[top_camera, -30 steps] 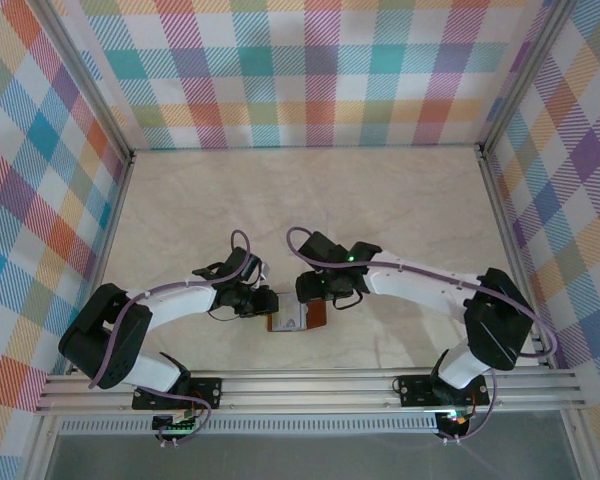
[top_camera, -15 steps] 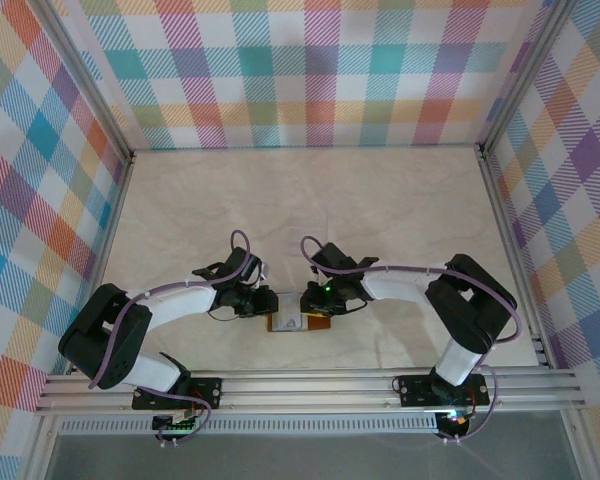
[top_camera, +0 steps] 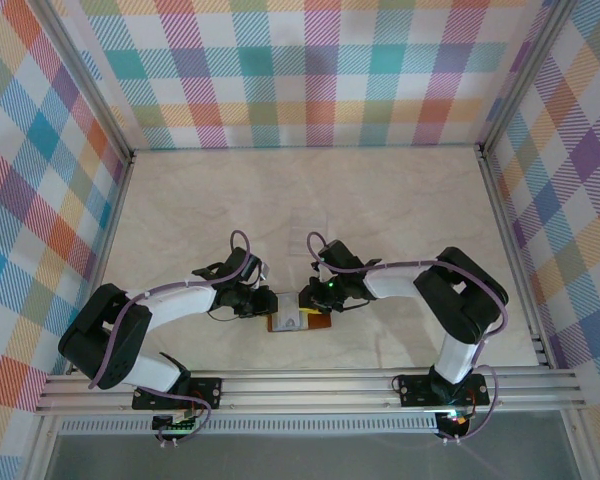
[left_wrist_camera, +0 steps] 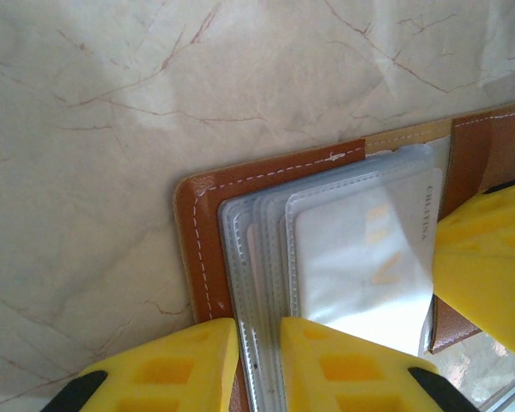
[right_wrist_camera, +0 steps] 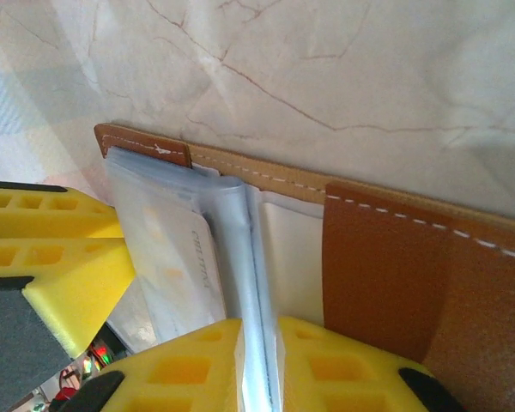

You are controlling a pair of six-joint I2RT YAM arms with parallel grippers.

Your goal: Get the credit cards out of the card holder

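Right claw (right_wrist_camera: 259, 331) has closed onto open card holder (top_camera: 318, 323), long axis left-right.

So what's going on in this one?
Two robot arms meet over an open reddish-brown leather card holder lying on the pale marbled table, close to the arms' bases. The left end effector is clamped on the holder's outer edge, pinning it. The right end effector pinches the clear plastic sleeves near the fold. A pale rectangular credit card sits inside a sleeve, not yet pulled out.
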